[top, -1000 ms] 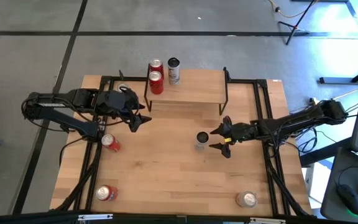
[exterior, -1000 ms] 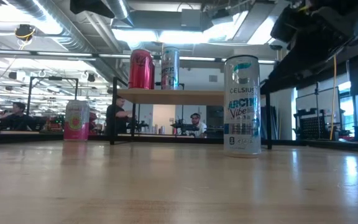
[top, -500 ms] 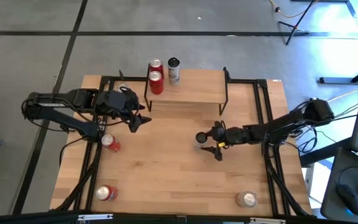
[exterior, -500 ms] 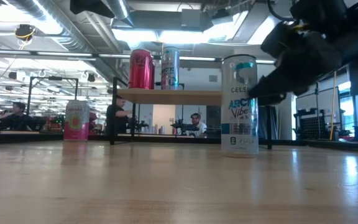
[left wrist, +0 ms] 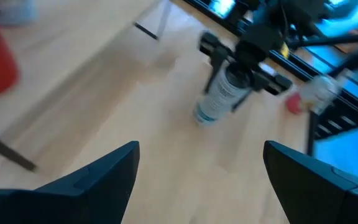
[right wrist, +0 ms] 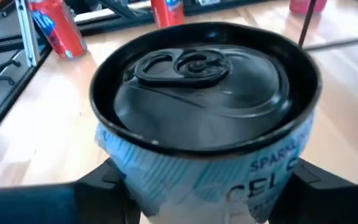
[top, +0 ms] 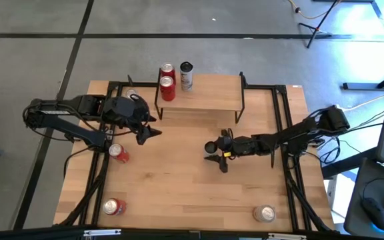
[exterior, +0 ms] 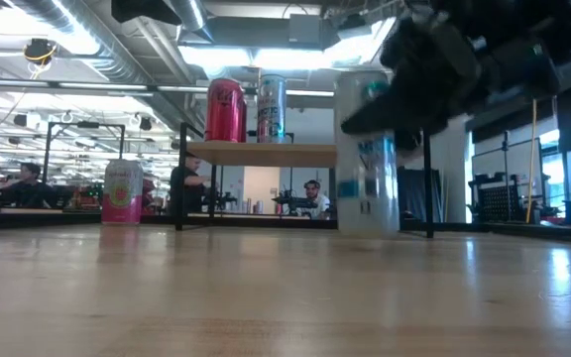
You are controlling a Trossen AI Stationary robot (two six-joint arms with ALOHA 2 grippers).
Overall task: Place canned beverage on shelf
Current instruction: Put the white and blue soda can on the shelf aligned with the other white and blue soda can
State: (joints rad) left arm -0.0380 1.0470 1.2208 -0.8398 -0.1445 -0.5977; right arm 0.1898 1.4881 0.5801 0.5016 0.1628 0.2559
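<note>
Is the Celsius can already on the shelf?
No: the Celsius can is held just off the tabletop between the right tool's fingers, short of the shelf.

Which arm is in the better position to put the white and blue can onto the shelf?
The right: the right gripper brackets the white and blue can. The left gripper is open, away from it beside the shelf.

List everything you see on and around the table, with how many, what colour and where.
Shelf: one, light wood on black legs, far side of the table.
Cans on shelf: three; two red, one black-topped, at its left end.
Celsius can: one, white and blue, mid-table, between the right hand's fingers.
Red cans on table: two, left side.
Pale can: one, near right corner.
People: several, seated in the room behind.
Left hand: open, left of the shelf.
Right hand: at the Celsius can.
</note>
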